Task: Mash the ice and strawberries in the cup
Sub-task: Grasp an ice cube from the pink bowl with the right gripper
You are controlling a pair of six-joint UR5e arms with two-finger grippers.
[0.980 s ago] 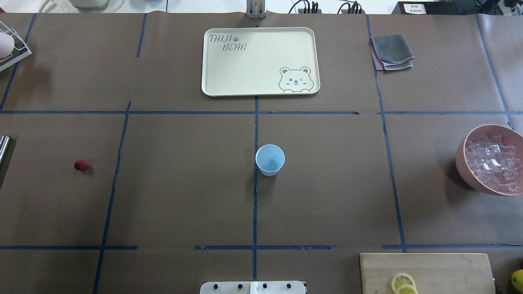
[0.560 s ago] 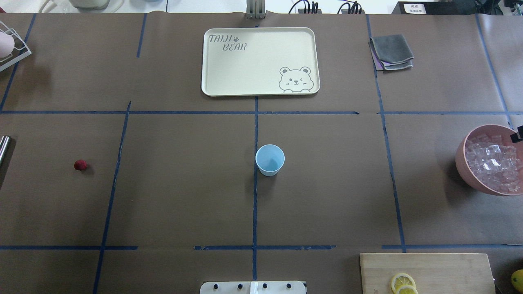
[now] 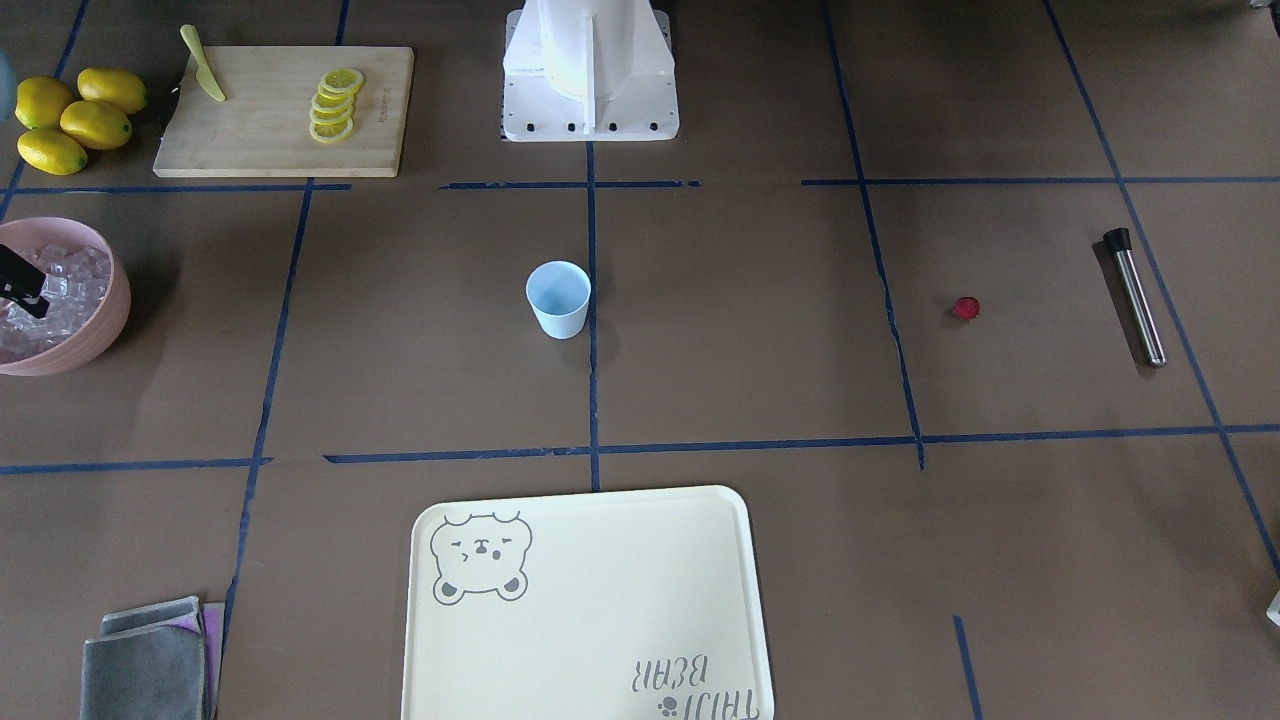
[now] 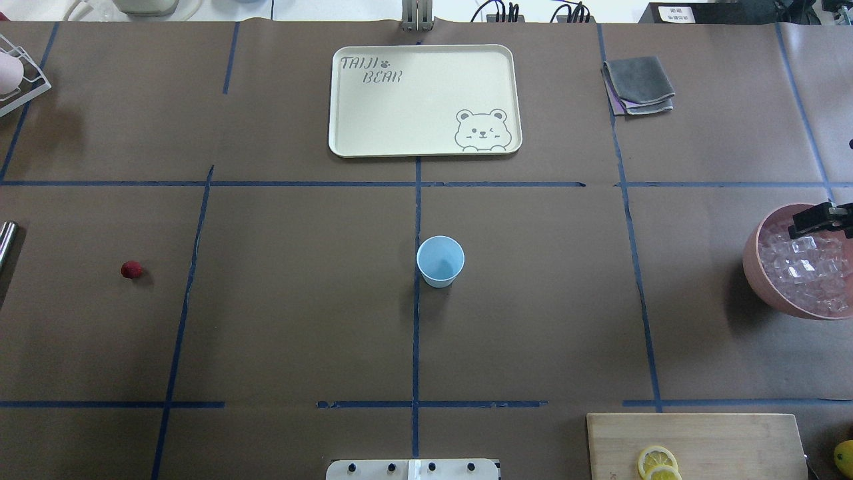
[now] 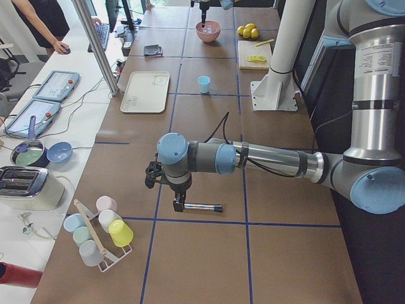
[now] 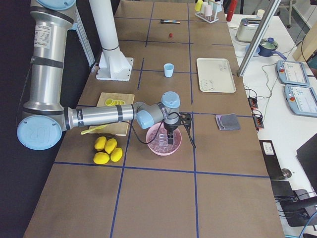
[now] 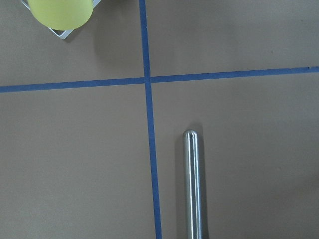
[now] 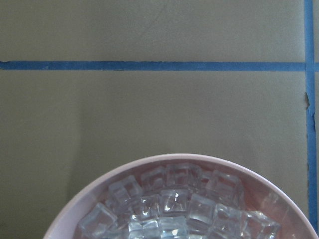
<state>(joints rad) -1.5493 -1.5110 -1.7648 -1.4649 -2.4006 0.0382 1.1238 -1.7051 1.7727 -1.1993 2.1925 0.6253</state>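
When we look from across the table, the cup [image 3: 558, 298] stands upright near the middle. It is pale blue, wider at the top, and looks empty. The strawberry [image 3: 965, 308], a tiny red ball, lies alone well off to the right of this view. A metal rod [image 3: 1135, 298] lies further right. The ice [image 3: 60, 295], little clear cubes, fills a pink bowl [image 3: 105, 315] at the left edge. The right gripper [image 3: 20, 283] hangs over it as a dark bit. We cannot tell if its fingers are spread or pressed together.

From overhead, the cup sits on a blue tape line. The strawberry is far left and the bowl of ice far right, with the gripper above the bowl's far rim.

From the left end, the left gripper [image 5: 179, 201] points down from well above the table. We cannot tell how its fingers stand.

From the right end, the right gripper points down over the bowl, and lemons [image 6: 106, 148] lie near it.

Our left wrist camera shows the shiny rod lying on the brown table [image 7: 75, 174]. Our right wrist camera shows glassy cubes piled in the bowl.
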